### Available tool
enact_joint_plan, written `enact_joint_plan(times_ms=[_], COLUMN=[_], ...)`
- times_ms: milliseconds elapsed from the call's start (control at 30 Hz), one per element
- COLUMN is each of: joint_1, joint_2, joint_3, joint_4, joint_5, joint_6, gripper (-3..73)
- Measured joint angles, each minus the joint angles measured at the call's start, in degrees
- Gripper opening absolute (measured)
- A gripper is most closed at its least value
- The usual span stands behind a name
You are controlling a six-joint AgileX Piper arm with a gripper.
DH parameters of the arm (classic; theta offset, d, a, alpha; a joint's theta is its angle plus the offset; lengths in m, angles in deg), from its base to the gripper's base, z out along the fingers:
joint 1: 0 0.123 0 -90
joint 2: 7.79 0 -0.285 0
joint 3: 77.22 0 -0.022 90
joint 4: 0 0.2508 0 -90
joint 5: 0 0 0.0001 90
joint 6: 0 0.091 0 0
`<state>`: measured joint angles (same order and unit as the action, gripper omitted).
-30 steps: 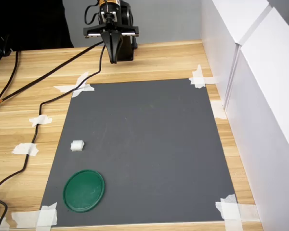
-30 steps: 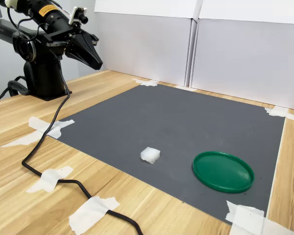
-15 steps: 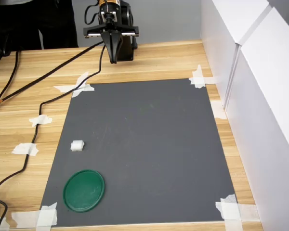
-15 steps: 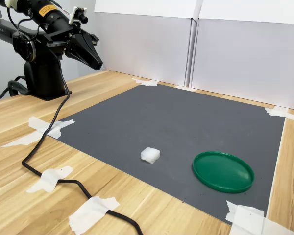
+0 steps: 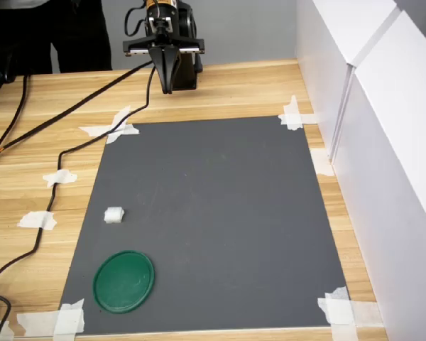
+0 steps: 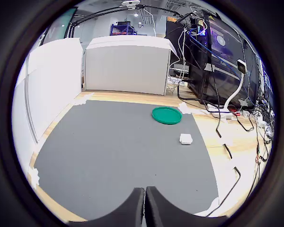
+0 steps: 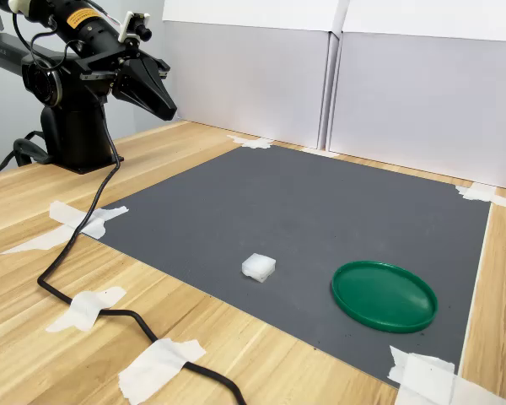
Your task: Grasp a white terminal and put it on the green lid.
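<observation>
- My pincer hangs up high at the far end of the table, close to my black base. It is well apart from everything on the mat.
- My pincer is closed and holds nothing. In the wrist view the two tips meet with only a thin line between them.
- The white terminal sits by itself on the gray mat. It is near the mat's edge on the first exterior view's left. Nothing is touching it.
- The green lid lies flat on the same mat, near the terminal but not touching it. It is in the mat's near corner in the first exterior view.
- Bits of white tape hold the mat's corners down, I think so it will not slide. More tape holds the black cable to the wood.
- White boards stand along one side of the mat like a wall.
- I think the job has not started. I would need to open my pincer, reach down to the little white piece and grab it.
- It is very small, so I could miss it or push it away.
</observation>
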<state>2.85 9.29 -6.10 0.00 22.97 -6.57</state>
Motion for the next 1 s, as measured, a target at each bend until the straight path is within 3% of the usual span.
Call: enact_joint_plan(times_ms=[533,1000], joint_1=[0.0,0.0], joint_2=[1.22,18.31], joint_3=[-1.22,-21.69], joint_4=[0.0,0.0], joint_5=[0.66,16.96], joint_6=[0.0,0.0], gripper=[-1.6,-1.6])
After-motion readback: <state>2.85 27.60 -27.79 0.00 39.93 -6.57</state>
